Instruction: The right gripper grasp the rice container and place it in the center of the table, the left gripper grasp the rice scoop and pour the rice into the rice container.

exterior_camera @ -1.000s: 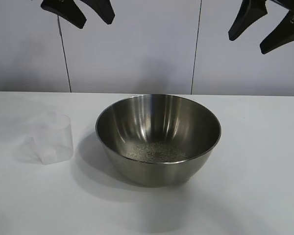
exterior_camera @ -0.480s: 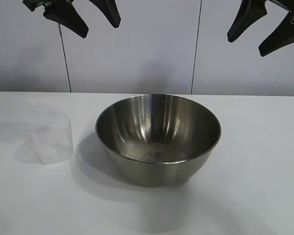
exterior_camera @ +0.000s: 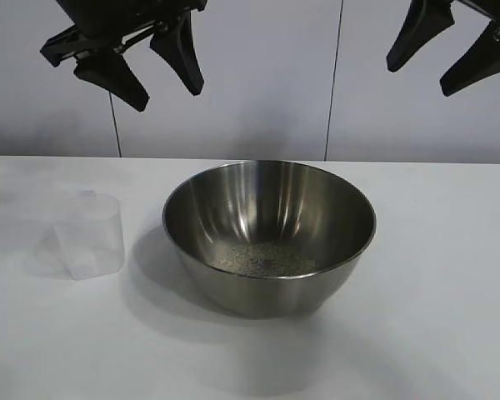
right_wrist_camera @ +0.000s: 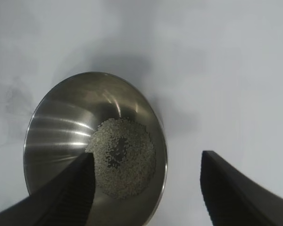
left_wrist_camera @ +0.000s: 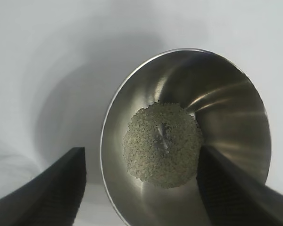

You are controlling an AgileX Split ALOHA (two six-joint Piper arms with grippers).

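At the far left of the tabletop (exterior_camera: 450,333) I see the scoop (exterior_camera: 90,236) standing upright, well apart from the bowl (exterior_camera: 269,236), its frosted plastic looking empty, though I cannot be sure through that haze. Above it my left gripper (exterior_camera: 154,71) hangs high, jaws spread and holding nothing. The bowl sits about centre, deep and shiny, with the rice (exterior_camera: 265,259) lying as a low whitish patch at its bottom; the left wrist view looks down at an angle onto that patch (left_wrist_camera: 162,143). My right gripper (exterior_camera: 446,50) hangs high at the right, jaws likewise released and empty.

By my reading the pour is done, so the risks are small ones. If I bring the left arm down carelessly, a jaw could clip the light scoop and tip it, since it would topple easily. A descent toward centre could strike the bowl's rim, and a round-bottomed steel bowl would rock or slide, scattering grains. Glare off the steel also makes judging the rim's height tricky.
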